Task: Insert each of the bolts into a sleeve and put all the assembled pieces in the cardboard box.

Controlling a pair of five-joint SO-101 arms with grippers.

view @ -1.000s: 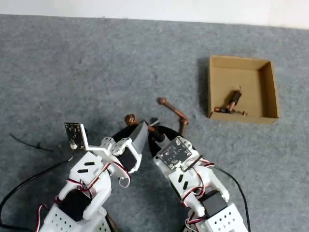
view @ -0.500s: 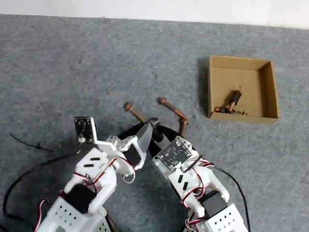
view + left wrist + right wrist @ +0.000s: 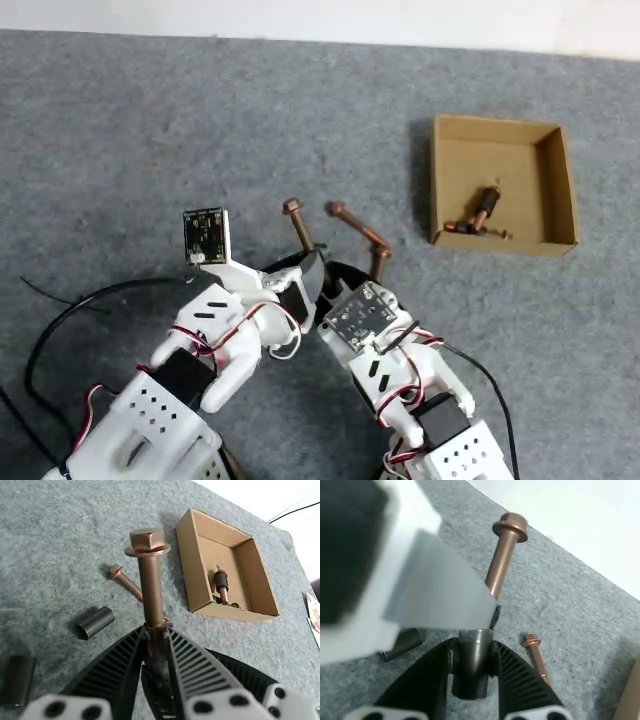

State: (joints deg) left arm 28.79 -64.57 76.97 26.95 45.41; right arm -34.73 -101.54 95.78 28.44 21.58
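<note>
My left pincer (image 3: 156,630) was closed on a copper-coloured bolt (image 3: 150,575). It gripped the lower shank, so the hexagonal head stuck out well past the tips. My right pincer (image 3: 474,647) was clamped on a dark sleeve (image 3: 471,665), just beside the left one, above the grey counter (image 3: 150,130). The two held pieces sat very close, and I could not tell whether the bolt's end had entered the sleeve. I judged misalignment to be the main risk. The bolt seemed to lean at an angle to the sleeve's bore, so pushing could jam its end on the rim or twist either piece out of its grip. The pincers could also knock together. A loose bolt (image 3: 358,228) and a spare sleeve (image 3: 96,622) lay near, easily nudged. The cardboard box (image 3: 436,180), well apart, already held two assembled pieces (image 3: 486,205).
</note>
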